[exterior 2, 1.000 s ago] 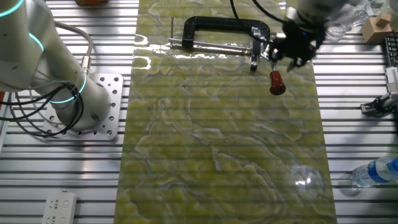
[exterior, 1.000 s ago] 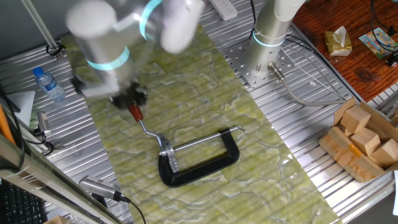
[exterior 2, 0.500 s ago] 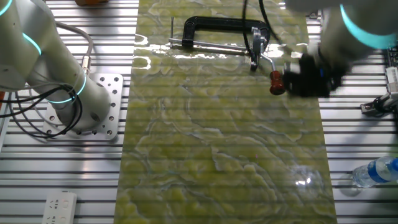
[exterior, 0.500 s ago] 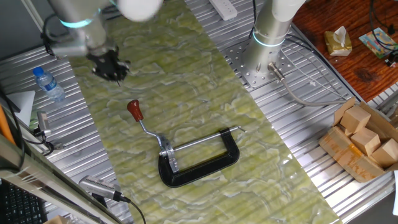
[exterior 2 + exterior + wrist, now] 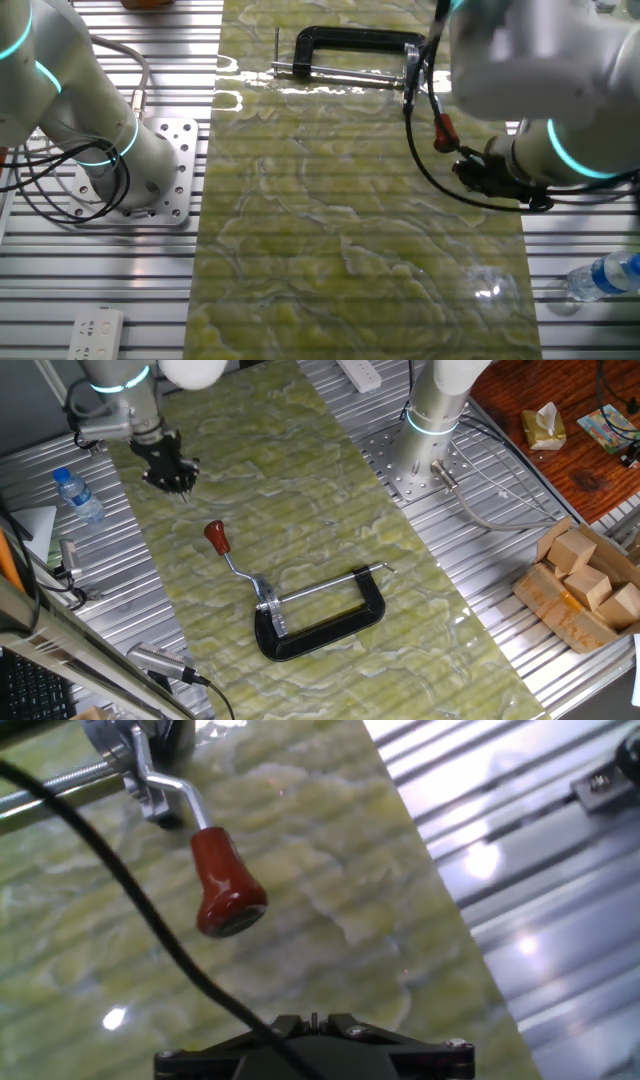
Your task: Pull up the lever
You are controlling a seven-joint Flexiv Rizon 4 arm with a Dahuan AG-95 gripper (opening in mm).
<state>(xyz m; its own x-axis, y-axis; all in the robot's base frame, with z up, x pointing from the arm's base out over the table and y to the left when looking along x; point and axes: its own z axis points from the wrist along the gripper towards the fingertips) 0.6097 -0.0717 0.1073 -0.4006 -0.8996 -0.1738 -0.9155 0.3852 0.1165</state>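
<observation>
1. Judging from the layout, the approach step is in hand: the lever [image 5: 228, 556] is not gripped, and the gripper [image 5: 172, 476] is seen apart from it, in the upper left of one fixed view.
2. The lever is found left of centre in that view, its red-brown knob [image 5: 215, 537] raised off the green mat [image 5: 330, 530] and its bent rod running down to the bracket of the black clamp [image 5: 320, 620].
3. In the hand view the knob [image 5: 225, 885] is seen in the upper left, well ahead of the gripper housing at the bottom edge.
4. The fingers are pressed together, with nothing between them.
5. The next move is judged to call for the gripper to be brought to the knob, closed around it, then lifted along the lever's arc.
6. The clamp lies loose on the desk, so it may shift under the pull.
</observation>
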